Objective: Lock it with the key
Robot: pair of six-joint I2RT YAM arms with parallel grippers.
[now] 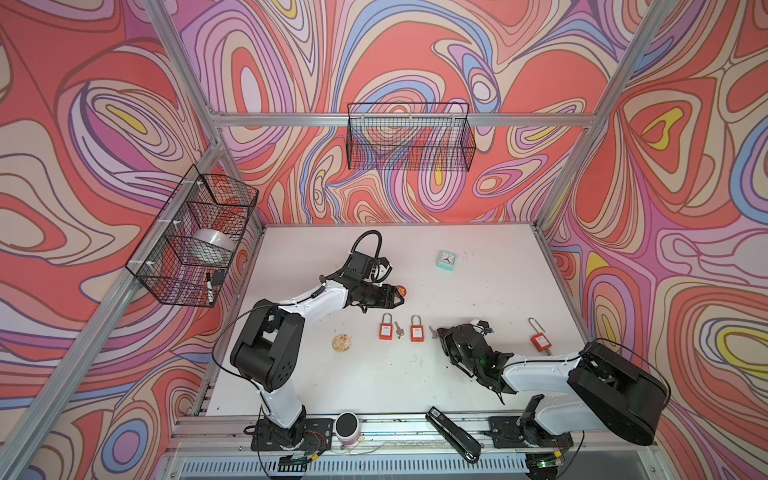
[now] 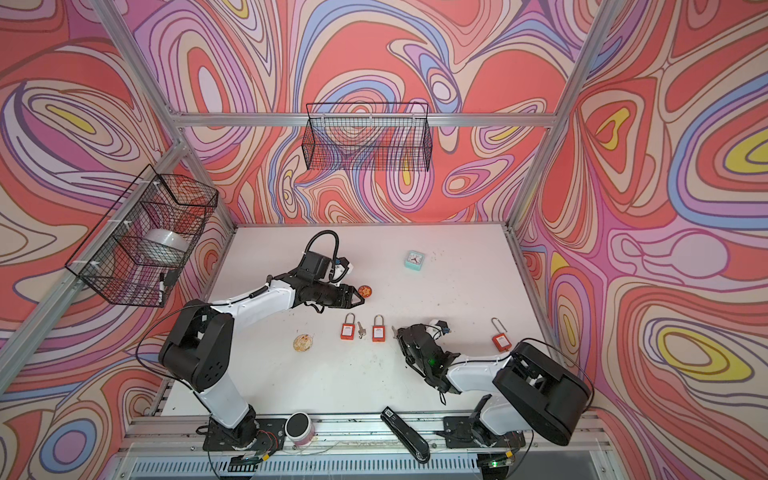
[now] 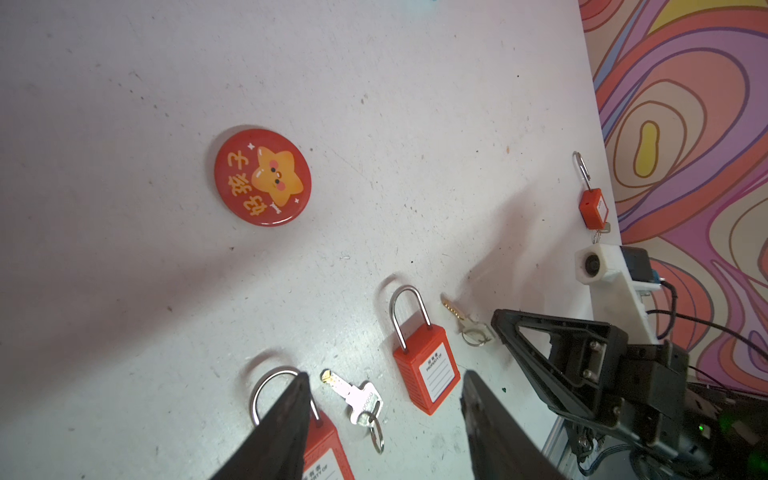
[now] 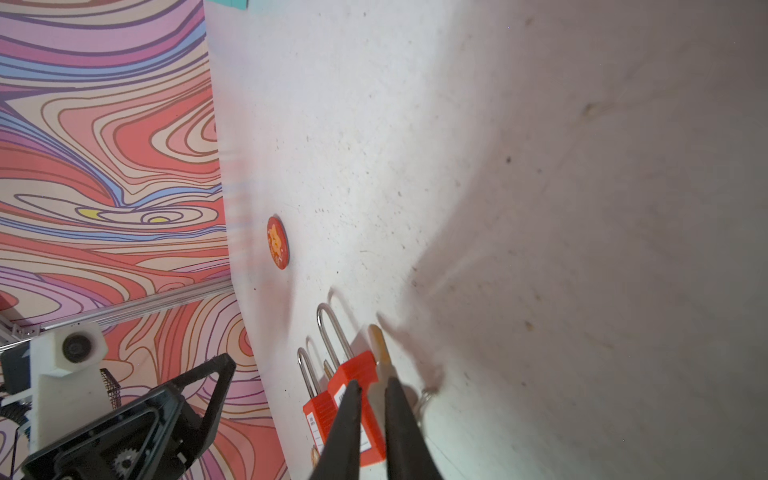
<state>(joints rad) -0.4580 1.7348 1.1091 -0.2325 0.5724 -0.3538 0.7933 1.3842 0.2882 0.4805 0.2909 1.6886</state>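
My right gripper (image 4: pixel 373 382), jaws narrow, straddles the key (image 4: pixel 380 345), blade pointing ahead alongside the padlock (image 4: pixel 357 368); I can't confirm grip.

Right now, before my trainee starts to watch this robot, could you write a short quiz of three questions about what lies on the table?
1. How many red padlocks lie on the white table? A) two B) three C) four
2. True or false: the left gripper holds the star badge.
3. What lies between the two padlocks that are side by side in the middle of the table?

Key
1. B.
2. False: its jaws are open and empty, and the badge lies flat on the table beyond its fingertips.
3. A silver key with a ring on it.
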